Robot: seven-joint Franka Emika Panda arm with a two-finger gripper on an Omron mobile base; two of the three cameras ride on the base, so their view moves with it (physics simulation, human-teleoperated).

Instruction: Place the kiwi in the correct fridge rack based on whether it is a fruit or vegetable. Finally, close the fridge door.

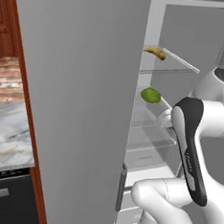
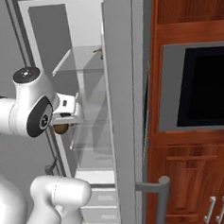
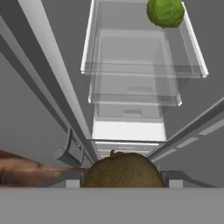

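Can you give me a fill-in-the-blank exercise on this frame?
1. The gripper is shut on the ____.
2. The banana lies on the ____ glass shelf of the fridge.
3. The green vegetable lies one shelf ____ the banana.
4. The fridge door stands ____.

Missing words: kiwi; top; below; open

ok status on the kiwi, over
Fingers shut on kiwi. Hand at open fridge, below top rack. Banana up there, green oval below.
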